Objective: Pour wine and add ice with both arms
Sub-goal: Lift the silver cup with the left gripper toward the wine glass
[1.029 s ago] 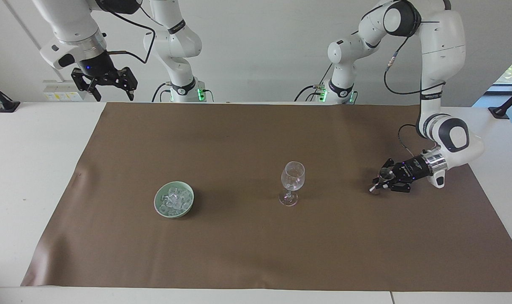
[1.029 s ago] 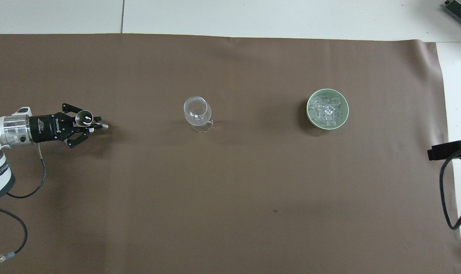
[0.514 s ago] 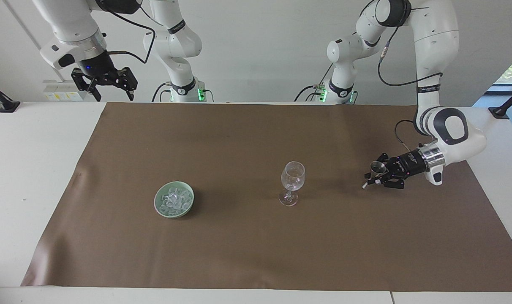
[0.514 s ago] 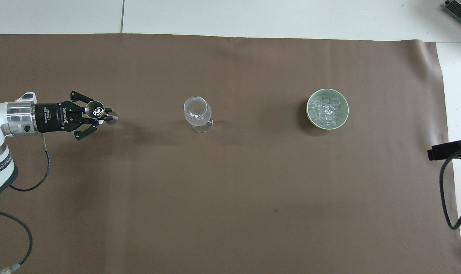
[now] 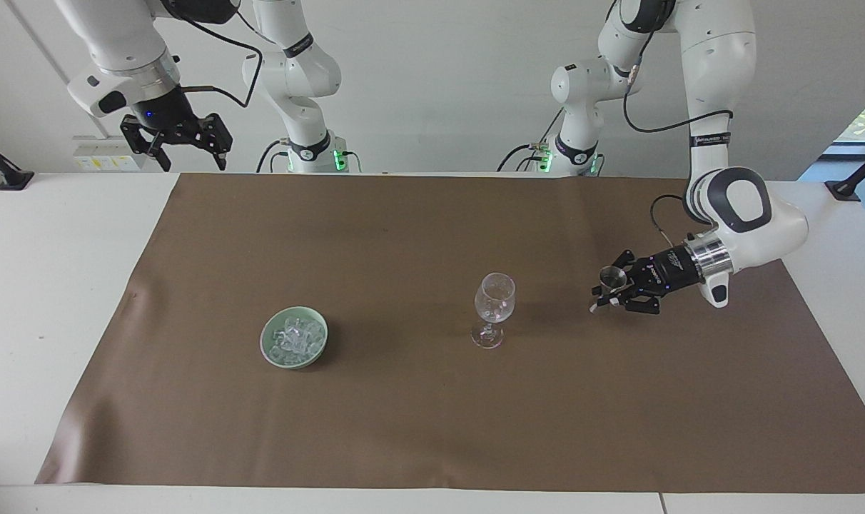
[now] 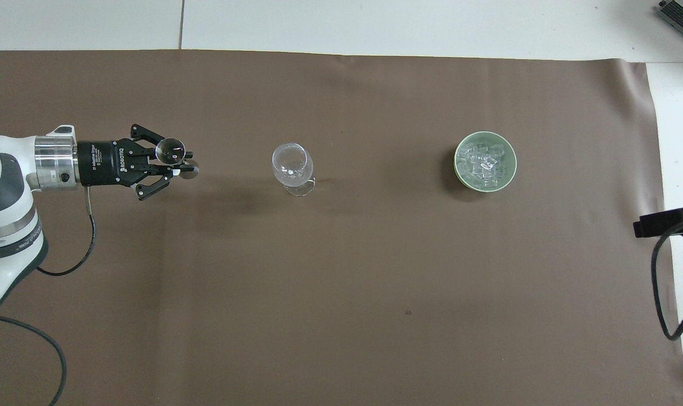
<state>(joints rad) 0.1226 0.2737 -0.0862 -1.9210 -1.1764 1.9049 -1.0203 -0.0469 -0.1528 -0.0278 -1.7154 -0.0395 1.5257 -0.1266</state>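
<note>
step: we judge we're carrying wine to the glass w/ the left gripper (image 5: 604,296); pour not yet begun.
left gripper: over the brown mat (image 5: 432,428) toward the left arm's end of the surface, well apart from the wine glass (image 5: 494,308); fingers clamped tight on a small metal cup (image 5: 610,277), a double-ended measure by the look of it.
right gripper (image 5: 183,146): up in the air over the surface's edge nearest the robots, at the right arm's end; fingers spread wide, holding nothing; arm waits.
how to do it well: keep the cup mouth up & level while travelling, approx. no jerks; bring the lip just over the glass rim before tipping; tip slowly so nothing runs down the outside; don't nudge the bowl, since a stemmed glass on a small foot likely topples easily.
ice (image 5: 295,337): heap of small clear cubes in a pale green bowl (image 5: 270,350), mid-surface, toward the right arm's end, well apart from the glass.
materials: glass thin, clear, rounded bowl, slim stem, upright; cup shiny steel, conical; bowl smooth, glazed-looking, shallow & round; mat matte, flat, faint creases; surface (image 5: 54,235) plain white.
</note>
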